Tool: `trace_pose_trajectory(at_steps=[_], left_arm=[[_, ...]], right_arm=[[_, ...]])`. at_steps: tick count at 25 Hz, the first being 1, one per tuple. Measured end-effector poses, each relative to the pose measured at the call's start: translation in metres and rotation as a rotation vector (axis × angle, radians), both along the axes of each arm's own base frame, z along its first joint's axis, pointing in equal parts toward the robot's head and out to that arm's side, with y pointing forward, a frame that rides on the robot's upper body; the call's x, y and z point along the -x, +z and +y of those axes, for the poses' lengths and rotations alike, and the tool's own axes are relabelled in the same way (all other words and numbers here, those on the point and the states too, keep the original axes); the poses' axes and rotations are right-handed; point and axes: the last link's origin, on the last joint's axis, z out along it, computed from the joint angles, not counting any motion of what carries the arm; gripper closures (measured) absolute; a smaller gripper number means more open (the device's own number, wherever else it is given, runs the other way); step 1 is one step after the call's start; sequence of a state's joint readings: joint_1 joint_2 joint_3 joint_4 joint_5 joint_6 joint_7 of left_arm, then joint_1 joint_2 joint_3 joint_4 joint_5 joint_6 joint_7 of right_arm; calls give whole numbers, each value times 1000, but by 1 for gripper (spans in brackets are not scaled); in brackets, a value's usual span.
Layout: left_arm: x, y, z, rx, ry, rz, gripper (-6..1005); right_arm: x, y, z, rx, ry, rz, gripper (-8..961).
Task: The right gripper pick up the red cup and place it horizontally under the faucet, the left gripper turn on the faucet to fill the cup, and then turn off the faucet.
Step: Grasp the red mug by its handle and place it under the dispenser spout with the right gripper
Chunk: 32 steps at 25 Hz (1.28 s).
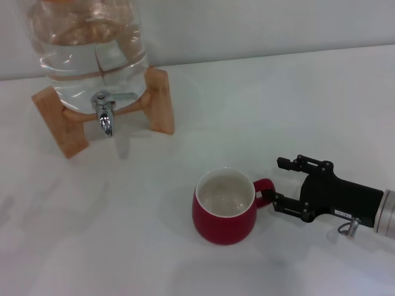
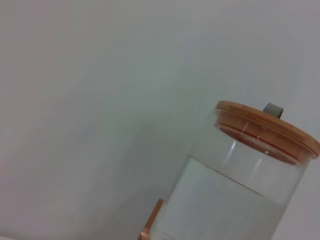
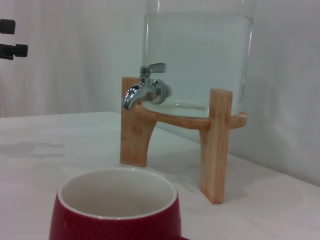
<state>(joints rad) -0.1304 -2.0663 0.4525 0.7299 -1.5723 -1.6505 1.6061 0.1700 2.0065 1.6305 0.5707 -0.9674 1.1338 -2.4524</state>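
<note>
Head view: right gripper (image 1: 276,183), jaws apart astride the red cup (image 1: 224,206) handle near the table's (image 1: 308,92) front edge, ready to grip. Left gripper unseen.

1. The red cup (image 1: 224,207) is a squat, glossy mug with a cream-white inside; it stands upright and empty on the white tabletop (image 1: 123,246); its loop handle points toward the robot's right.
2. The faucet (image 1: 105,114) is a small chrome spigot jutting from a clear water jar (image 1: 92,49); its thin lever lies sideways; its spout points down; it sits well apart from the cup.
</note>
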Motion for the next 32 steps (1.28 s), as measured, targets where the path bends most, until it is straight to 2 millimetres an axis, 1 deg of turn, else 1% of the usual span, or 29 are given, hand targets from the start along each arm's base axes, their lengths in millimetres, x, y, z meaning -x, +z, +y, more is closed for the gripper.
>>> trace_pose_trajectory(at_steps=[8, 16, 22, 27, 32], left_arm=[[0, 0, 0, 0, 0, -1, 123], [0, -1, 0, 1, -1, -3, 123], [-1, -2, 0, 1, 0, -6, 123], [-1, -3, 0, 1, 0, -8, 123], [0, -3, -2, 1, 4, -7, 123]], right_arm=[[0, 0, 1, 0, -7, 2, 279], [1, -1, 0, 5, -2, 7, 305], [9, -4, 0, 23, 34, 30, 523], [18, -7, -2, 31, 54, 77, 739], [20, -10, -2, 38, 57, 84, 765]])
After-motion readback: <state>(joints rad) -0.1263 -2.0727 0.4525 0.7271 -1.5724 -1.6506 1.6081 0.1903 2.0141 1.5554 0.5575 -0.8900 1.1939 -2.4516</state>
